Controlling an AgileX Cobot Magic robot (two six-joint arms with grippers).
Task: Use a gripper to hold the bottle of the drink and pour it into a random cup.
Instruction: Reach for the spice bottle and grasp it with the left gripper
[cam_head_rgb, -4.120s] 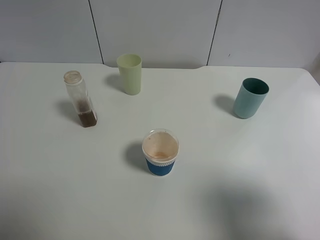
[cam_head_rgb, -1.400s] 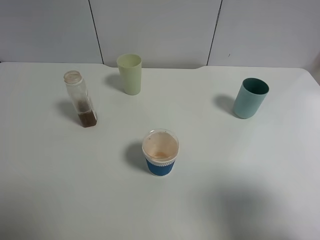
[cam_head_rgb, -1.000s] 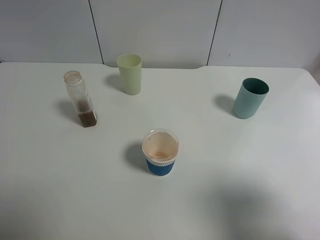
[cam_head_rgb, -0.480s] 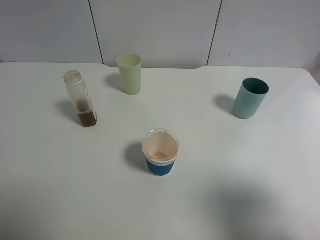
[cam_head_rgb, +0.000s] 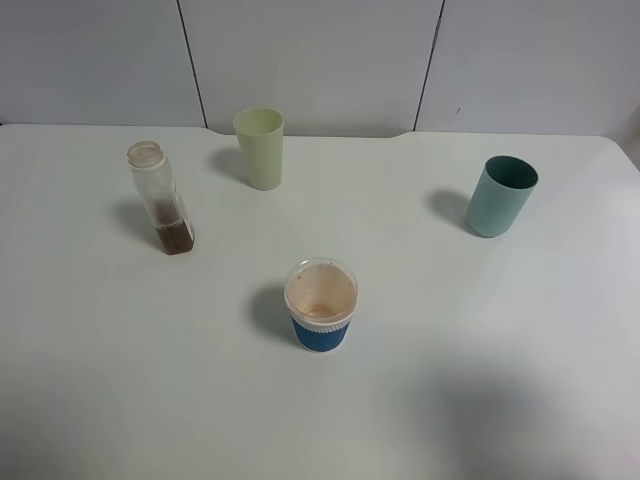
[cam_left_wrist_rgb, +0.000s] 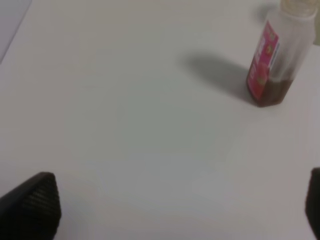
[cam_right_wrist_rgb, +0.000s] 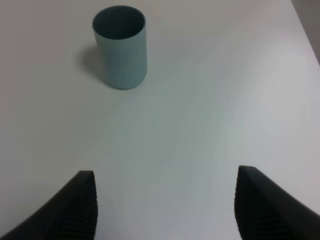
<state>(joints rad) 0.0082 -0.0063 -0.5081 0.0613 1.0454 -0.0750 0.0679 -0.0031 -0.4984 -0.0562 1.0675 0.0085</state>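
Standing wide apart with nothing between them, the jaws of my left gripper (cam_left_wrist_rgb: 172, 207) show only their two dark tips, and those of my right gripper (cam_right_wrist_rgb: 170, 207) are spread just as wide over bare table (cam_head_rgb: 450, 330), facing the teal cup (cam_right_wrist_rgb: 120, 47). The bottle (cam_left_wrist_rgb: 272, 65) stands upright on the left of the table, well apart from my left jaws and not yet in line with them, so the approach is mine to make with the left arm. I judge it best to square the jaws to its flat sides first, then come in low and level, closing on the body above the brown drink and below the wide neck. It looks uncapped and nearly empty, so it should be light and easy to knock over, and a nudge from one finger could topple it. The pale yellow-green cup (cam_head_rgb: 260, 148) stands near it, farther back, a shorter carry than the blue-sleeved cup (cam_head_rgb: 321, 305).
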